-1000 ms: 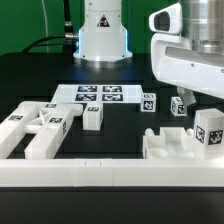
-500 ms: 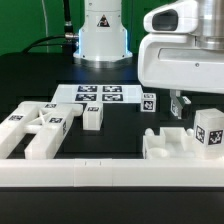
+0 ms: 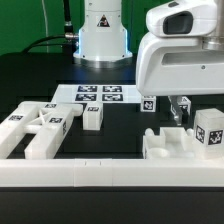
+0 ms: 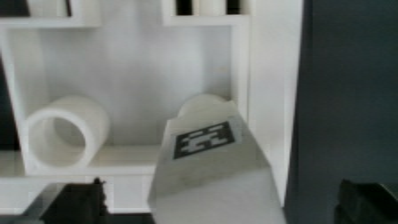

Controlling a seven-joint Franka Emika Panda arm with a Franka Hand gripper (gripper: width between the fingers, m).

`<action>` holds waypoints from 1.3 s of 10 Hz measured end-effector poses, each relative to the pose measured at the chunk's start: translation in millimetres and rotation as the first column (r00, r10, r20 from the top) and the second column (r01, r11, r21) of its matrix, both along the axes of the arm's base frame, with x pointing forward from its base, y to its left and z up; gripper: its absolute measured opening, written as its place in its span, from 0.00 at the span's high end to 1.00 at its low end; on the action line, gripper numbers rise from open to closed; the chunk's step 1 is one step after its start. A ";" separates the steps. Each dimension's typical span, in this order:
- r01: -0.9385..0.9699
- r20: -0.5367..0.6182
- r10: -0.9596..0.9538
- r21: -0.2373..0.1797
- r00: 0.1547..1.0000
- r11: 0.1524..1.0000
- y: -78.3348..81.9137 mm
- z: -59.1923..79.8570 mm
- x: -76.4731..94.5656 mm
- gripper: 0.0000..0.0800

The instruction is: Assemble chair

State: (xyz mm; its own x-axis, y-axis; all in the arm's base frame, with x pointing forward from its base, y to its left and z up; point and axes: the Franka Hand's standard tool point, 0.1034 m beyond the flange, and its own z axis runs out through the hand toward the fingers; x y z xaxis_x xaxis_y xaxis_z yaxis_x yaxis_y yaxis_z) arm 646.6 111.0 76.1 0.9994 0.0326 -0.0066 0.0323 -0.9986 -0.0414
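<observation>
The chair (image 3: 165, 148) lay in loose glossy white pieces on the black counter (image 3: 130, 125), only one leg joined to the seat. Reading the exterior view as a clock face, its largest piece, a chunky frame with raised walls, sat at about 4 o'clock. A block (image 3: 209, 130) with a square black-and-white tag stood in that frame near 3 o'clock. A cluster of bars (image 3: 35, 128), also tagged, lay at 8 o'clock. A short bar (image 3: 93, 117) lay just beside them toward the centre, and a small tagged cube (image 3: 148, 102) stood between 2 and 3 o'clock.

Every tag showed only a blocky pattern, and no letters could be made out. The marker board (image 3: 100, 95) lay at 12 o'clock with two rows of such tags. Behind it rose the robot base (image 3: 103, 40), carrying a triangular label (image 3: 101, 18) too small to read.

A long low rail (image 3: 70, 175) ran across 6 o'clock in front of the pieces and hid their lower edges.

The end effector (image 3: 180, 110) hung near 3 o'clock over the frame, spread wide and gripping nothing. The bulky wrist housing (image 3: 185, 55) above it blocked the counter behind. In the wrist view its dark fingers (image 4: 80, 198) stood well apart on either side of a slanted tagged piece (image 4: 214, 140). A hollow round peg (image 4: 63, 130) lay beside that piece in the frame's recess.
</observation>
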 end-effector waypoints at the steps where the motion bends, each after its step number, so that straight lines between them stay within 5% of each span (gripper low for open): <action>1: -0.055 0.002 0.055 -0.001 0.998 0.998 -0.9 -0.1 0.1 0.19; 2: -0.094 0.004 0.094 0.000 0.996 0.996 -1.6 -0.1 0.2 0.22; 4: -0.091 0.004 0.091 0.000 0.996 0.996 -1.7 -0.2 0.2 0.56; 6: -0.065 0.003 0.065 0.000 0.998 0.998 -1.8 -0.2 0.2 0.64; 13: 0.441 -0.024 -0.441 -0.021 0.897 0.897 -12.6 -0.1 -1.1 0.64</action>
